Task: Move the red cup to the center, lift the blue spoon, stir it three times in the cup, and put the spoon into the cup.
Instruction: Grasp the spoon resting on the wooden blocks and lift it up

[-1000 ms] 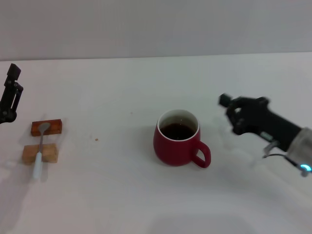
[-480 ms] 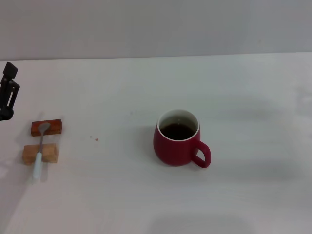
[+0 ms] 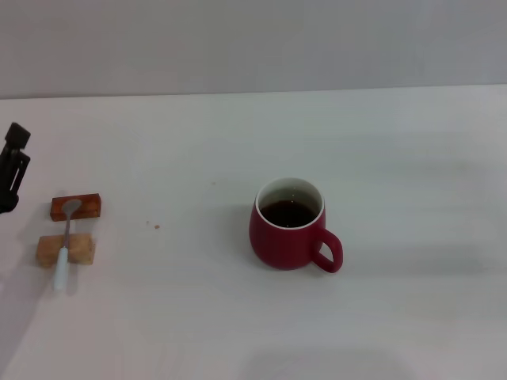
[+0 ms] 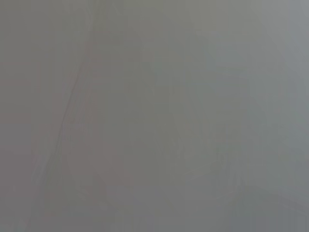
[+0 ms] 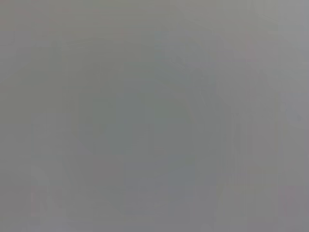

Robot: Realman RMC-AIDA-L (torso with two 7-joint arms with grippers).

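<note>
The red cup (image 3: pixel 290 226) stands near the middle of the white table, handle toward the front right, with dark liquid inside. The blue spoon (image 3: pixel 65 241) lies at the left across two small wooden blocks, its metal bowl on the far reddish block (image 3: pixel 76 207) and its pale handle over the near light block (image 3: pixel 65 250). My left gripper (image 3: pixel 11 166) shows at the left edge, above and behind the spoon, apart from it. My right gripper is out of view. Both wrist views show only plain grey.
The white table (image 3: pixel 396 301) ends at a grey wall at the back. A tiny reddish speck (image 3: pixel 157 226) lies between the spoon and the cup.
My right arm has pulled away from beside the cup and left the head view. My left gripper has sunk slightly at the left edge. The cup and spoon have not moved.
</note>
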